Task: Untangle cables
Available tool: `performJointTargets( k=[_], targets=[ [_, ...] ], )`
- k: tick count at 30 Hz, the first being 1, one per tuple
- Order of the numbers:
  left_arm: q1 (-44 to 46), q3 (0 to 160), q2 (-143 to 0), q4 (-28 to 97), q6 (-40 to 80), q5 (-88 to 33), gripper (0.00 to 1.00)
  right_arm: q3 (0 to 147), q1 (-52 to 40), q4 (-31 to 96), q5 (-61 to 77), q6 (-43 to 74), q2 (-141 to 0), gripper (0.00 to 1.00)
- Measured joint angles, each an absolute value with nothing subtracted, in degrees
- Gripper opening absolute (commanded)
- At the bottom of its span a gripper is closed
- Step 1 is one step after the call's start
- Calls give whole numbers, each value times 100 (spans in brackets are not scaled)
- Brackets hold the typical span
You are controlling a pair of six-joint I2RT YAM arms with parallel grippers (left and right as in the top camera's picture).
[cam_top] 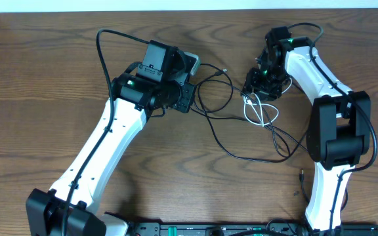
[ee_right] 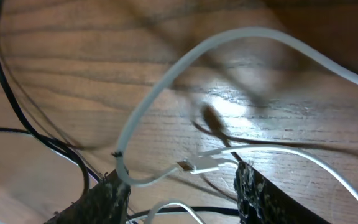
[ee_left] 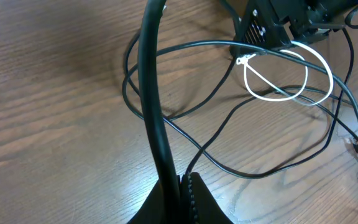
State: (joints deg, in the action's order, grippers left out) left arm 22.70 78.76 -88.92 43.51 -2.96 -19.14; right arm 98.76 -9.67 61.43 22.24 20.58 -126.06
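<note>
**Left pincer clamped on a black cord, right pincer apart over the white cord**

The short, thin white cord (ee_right: 216, 41) lies coiled in a small loop on the brown wood-grain table (cam_top: 44, 65), and everything else is placed from that loop.

The right gripper (ee_right: 179, 194) sits directly over the loop's upper edge. Its two dark, ribbed fingers are spread wide. Between them runs a strand of the white cord with its small white plug (ee_right: 194, 166). Neither finger presses the plug. The cord bends close against the left-hand finger, but it cannot be told whether they touch.

The left gripper (ee_left: 182, 185) is well to the left of the loop. Its fingers are drawn together on a long thin black cord (ee_left: 149, 93), which rises from between them and arcs up out of the wrist view.

Other slack black cords (ee_left: 260, 176) lie in wide curves on the table between the left gripper and the loop. One strand crosses over the loop, and more trail away below it and to its right.
</note>
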Motion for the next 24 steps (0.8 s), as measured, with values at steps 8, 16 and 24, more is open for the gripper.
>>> performJointTargets(
  k=[8,16,24],
  targets=[
    [2270,7876,-8892,4355,-283,-1914,8,9730,-967,5909,2209,1914,-12606,49],
    [2270,7876,-8892,4364,-281,-1914,7,9500,-967,5450,2222,1846,-12617,33],
    [2270,7876,-8892,4375,-279,-1914,8,9496,-967,4845,2493,1850,-12617,1]
  ],
)
